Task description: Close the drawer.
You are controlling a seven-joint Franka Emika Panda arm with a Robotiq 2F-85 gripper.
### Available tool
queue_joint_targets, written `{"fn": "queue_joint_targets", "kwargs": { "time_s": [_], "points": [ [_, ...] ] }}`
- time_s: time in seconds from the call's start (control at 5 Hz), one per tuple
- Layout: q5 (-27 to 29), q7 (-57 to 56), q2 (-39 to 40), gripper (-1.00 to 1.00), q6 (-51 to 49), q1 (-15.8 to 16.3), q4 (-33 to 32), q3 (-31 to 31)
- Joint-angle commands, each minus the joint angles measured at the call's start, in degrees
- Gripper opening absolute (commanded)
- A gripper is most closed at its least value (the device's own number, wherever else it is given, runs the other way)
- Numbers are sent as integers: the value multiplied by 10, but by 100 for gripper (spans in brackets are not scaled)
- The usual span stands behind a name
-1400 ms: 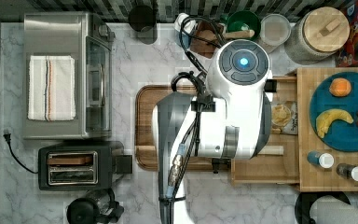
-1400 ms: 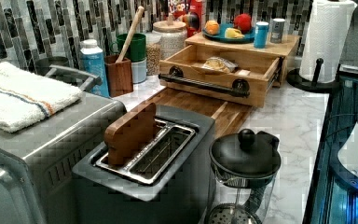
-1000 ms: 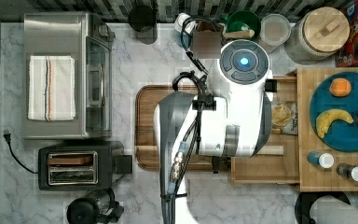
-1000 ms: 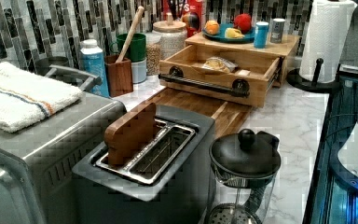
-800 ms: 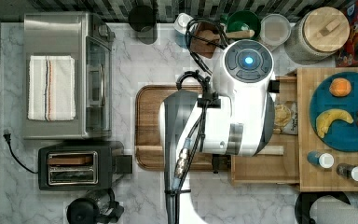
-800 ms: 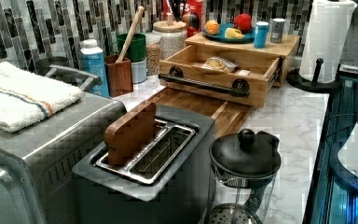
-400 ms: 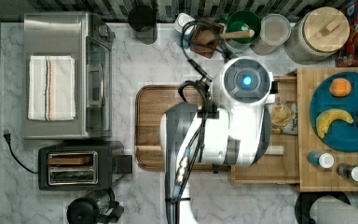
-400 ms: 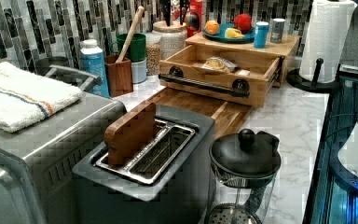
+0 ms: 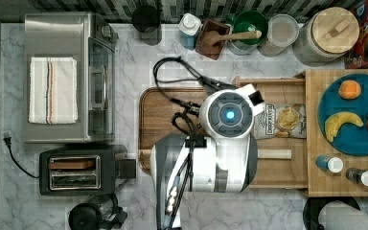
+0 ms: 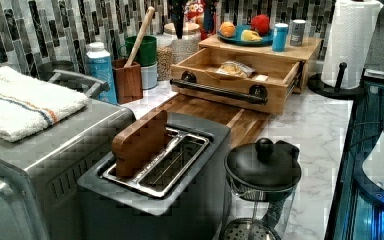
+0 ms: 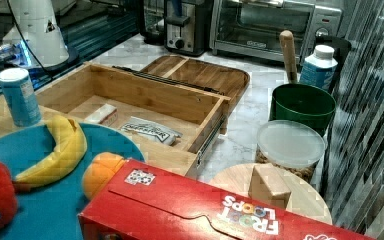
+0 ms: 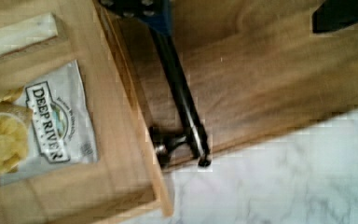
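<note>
Drawer stands open, holding one chip bag and one stick.

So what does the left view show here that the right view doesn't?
Left view alone: the drawer's black bar handle seen from the front, the paper towel roll and a folded towel. Right view alone: a red cereal box up close and the drawer's side slide rail. Both: the open drawer with a chip bag inside, and the blue plate of fruit.
</note>
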Motion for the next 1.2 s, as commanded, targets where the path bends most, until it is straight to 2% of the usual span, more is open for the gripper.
{"fn": "queue_joint_targets", "kwargs": {
  "time_s": [0.2, 0.4, 0.6, 0.8, 1.0, 1.2],
  "points": [
    [5, -37, -10, 23, 61, 51, -50, 53],
    [10, -41, -2, -100, 93, 46, -68, 67],
    [-1, -55, 19, -100, 119, 41, -76, 67],
    [-18, -72, 46, -100, 186, 38, -105, 58],
    [-55, -39, 80, -100, 207, 35, -109, 58],
    [-62, -36, 98, -100, 212, 33, -107, 56]
  ]
}}
